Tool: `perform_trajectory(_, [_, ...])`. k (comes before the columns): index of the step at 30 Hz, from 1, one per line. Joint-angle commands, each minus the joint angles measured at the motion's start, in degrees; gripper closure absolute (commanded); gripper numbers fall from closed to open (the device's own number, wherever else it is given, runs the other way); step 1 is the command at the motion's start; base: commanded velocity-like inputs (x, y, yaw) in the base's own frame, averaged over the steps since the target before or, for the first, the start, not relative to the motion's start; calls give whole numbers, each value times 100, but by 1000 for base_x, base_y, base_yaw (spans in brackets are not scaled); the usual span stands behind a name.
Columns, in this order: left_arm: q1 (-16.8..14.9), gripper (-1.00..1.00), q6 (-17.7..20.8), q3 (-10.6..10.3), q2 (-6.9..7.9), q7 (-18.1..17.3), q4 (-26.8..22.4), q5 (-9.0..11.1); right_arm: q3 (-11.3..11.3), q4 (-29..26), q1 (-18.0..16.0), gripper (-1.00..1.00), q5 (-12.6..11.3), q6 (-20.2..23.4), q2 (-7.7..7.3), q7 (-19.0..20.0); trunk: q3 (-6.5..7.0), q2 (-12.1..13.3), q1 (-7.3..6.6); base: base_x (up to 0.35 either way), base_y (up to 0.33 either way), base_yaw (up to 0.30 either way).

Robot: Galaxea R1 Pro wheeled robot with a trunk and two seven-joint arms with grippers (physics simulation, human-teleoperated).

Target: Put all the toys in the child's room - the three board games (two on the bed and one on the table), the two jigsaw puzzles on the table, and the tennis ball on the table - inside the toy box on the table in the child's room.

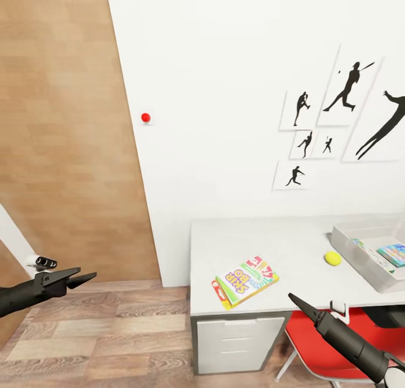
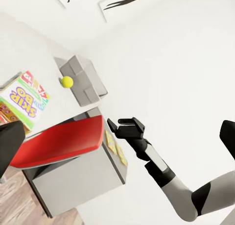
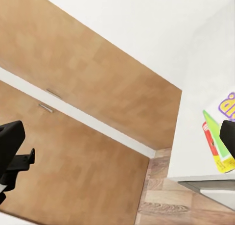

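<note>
A flat board game with yellow, green and red print lies near the front left corner of the pale table. It also shows as the board game and the board game in the wrist views. The tennis ball rests beside the toy box, and shows again as the ball beside the toy box. Flat colourful things lie inside the box; I cannot tell which toys they are. My left gripper hangs open over the floor, left of the table. My right gripper is open and empty, just off the table's front edge.
A red chair stands tucked under the table beneath my right arm. White drawers fill the table's left end. Wooden wardrobe doors rise on the left, with wood-plank floor between them and the table. Baseball silhouettes hang on the wall.
</note>
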Motion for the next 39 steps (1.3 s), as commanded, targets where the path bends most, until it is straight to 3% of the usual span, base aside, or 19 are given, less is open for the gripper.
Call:
perform_trajectory(1, [-3,-100,61,-4,4,-19,0,5,-2,-4,-1,-100,-38,42,-1,-10,-11,-12,4,3,180,0])
perform_trajectory(13, [-3,-100,61,-4,2,-19,0,5,5,-20,-1,-100,-31,54,4,-202,-11,-12,4,0,19,0])
perform_trajectory(19, [-3,-100,61,-6,2,-19,0,5,12,-142,-2,-100,-44,90,7,-988,-11,-12,4,0,0,0])
perform_trajectory(23, [-3,-100,61,-15,-22,-19,0,3,35,-445,-58,-100,-96,605,16,-1599,-11,-12,4,0,0,0])
perform_trajectory(26, [-3,-100,61,-24,-44,-19,0,-1,40,-652,-503,-100,-113,1438,55,-2096,-11,-12,4,0,0,0])
perform_trajectory(27, [-3,-100,61,-23,-49,-19,0,-2,38,-707,-900,-100,-113,1869,130,-2381,-11,-12,4,0,0,0])
perform_trajectory(28, [-3,-100,62,-23,-50,-19,0,-2,37,-718,-1117,-100,-110,2039,182,-2541,-11,-12,4,0,0,0])
perform_trajectory(29, [-3,-100,63,-21,-50,-19,0,-3,47,-690,-1541,-100,-101,2256,295,-2896,-11,-12,4,14,0,0])
perform_trajectory(33, [-3,-100,64,-18,-50,-19,0,-4,157,-393,-2334,-100,-90,2479,492,-3802,-11,-12,4,45,0,0])
perform_trajectory(34, [-3,-100,63,-16,-50,-19,0,-4,293,-149,-2712,-100,-92,2538,573,-4303,-11,-12,4,88,0,0])
perform_trajectory(39, [-3,-100,68,-8,-49,-19,2,10,780,875,-3725,-100,-101,2584,718,-5740,-11,-12,4,170,0,0])
